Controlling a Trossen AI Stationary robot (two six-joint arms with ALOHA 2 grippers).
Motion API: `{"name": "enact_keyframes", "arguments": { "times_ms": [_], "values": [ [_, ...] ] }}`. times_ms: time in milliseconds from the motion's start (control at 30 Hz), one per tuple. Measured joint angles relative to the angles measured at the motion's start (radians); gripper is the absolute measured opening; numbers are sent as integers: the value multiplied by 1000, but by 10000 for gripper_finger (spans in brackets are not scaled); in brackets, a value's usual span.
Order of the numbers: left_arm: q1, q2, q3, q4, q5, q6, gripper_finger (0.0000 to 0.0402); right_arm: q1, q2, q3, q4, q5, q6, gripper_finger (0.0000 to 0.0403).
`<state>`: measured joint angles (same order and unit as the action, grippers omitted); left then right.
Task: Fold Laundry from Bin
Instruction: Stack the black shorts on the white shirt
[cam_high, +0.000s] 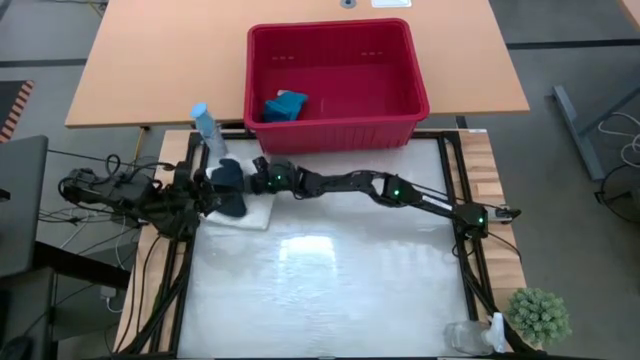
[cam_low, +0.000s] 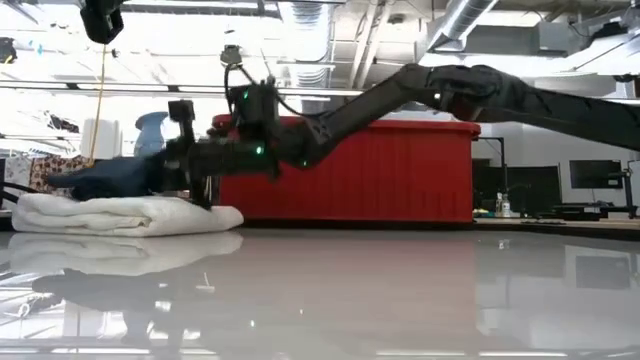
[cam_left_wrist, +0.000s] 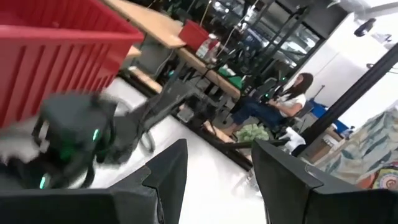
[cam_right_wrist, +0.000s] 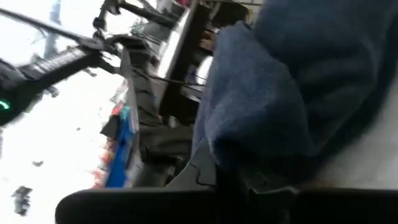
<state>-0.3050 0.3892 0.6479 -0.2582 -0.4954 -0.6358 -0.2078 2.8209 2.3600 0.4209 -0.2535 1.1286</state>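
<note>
Laundry lies in 2 places. On the glossy white surface (cam_high: 330, 290), near its left rear corner, a folded white cloth (cam_high: 252, 212) rests flat with a dark navy cloth (cam_high: 228, 182) draped on top of it. Just behind the surface stands the red bin (cam_high: 400, 125), and a small teal-blue cloth (cam_high: 285, 106) sits alone in its left front corner.

The right arm stretches across from the right edge, its right claw (cam_high: 243, 178) at the navy cloth. In the right wrist view the blue fabric (cam_right_wrist: 280, 93) fills the space right at the fingers, which are pinched nearly together, seemingly on a fold of it, though the pinch itself is hidden.

The left claw (cam_left_wrist: 217, 180) waits at the surface's left edge beside the pile, its 2 fingers parted with nothing between them.

A person (cam_left_wrist: 283, 99) sits at a desk in the room beyond.
</note>
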Motion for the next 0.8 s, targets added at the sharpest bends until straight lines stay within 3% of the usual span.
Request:
{"name": "enact_keyframes", "arguments": {
  "times_ms": [233, 567, 800],
  "values": [
    [0, 13, 0, -54, -34, -81, 169, 0, -22, -2, -72, 21, 21, 31],
    [0, 43, 0, -355, -207, -319, 169, -6, -215, -4, -613, 232, -375, 31],
    [0, 125, -50, -371, -265, -398, 169, -11, -214, -15, -757, 216, -388, 83]
  ]
}}
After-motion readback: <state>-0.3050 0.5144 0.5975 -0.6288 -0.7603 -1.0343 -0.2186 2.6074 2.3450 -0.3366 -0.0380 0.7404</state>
